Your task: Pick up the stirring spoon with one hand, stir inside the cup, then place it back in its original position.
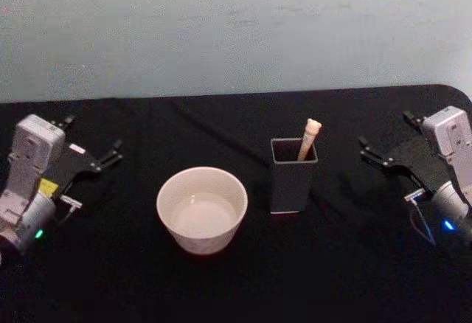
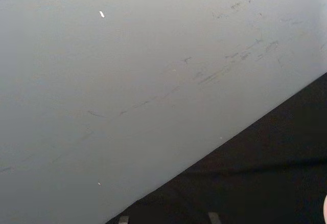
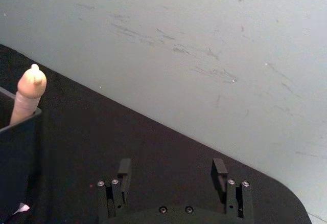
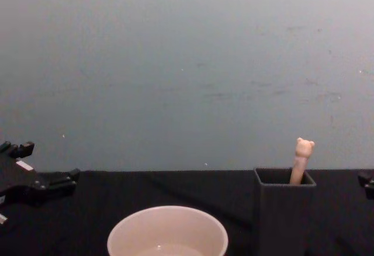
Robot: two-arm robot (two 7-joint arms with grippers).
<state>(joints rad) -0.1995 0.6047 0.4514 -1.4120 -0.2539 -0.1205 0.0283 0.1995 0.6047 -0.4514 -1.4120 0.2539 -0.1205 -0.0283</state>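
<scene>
**Inspector:** Position of the spoon?

**Recorder:** The slim, cream-beige stirring spoon (image 1: 310, 137) stands in the dark grey square-sided holder (image 1: 290, 190), leaning toward its right side. The upper handle and the tiny bear head clear the rim. The neck and bowl are hidden inside.

**Inspector:** The cup?

**Recorder:** The wide round white cup (image 1: 200, 242) sits upright on the black cloth-covered counter (image 1: 354, 279), near the front middle. It is just beside the holder, on the holder's left, and not touching it. The inside looks pale. Whether it holds liquid cannot be told.

**Inspector:** Left arm?

**Recorder:** The left pincer (image 1: 114, 153) sits low at the counter's left side, well apart from the cup, pointing toward the middle. Its fingers are parted, with nothing between them.

**Inspector:** Right arm?

**Recorder:** The right pincer (image 1: 369, 152) is at the counter's right side, apart from the holder and pointing toward the back wall. The right wrist view shows its two black fingers (image 3: 124, 168) spread wide over bare counter, gripping nothing.

**Inspector:** Surroundings?

**Recorder:** A plain pale grey-blue wall (image 4: 187, 63), faintly scuffed, stands behind the counter.
</scene>
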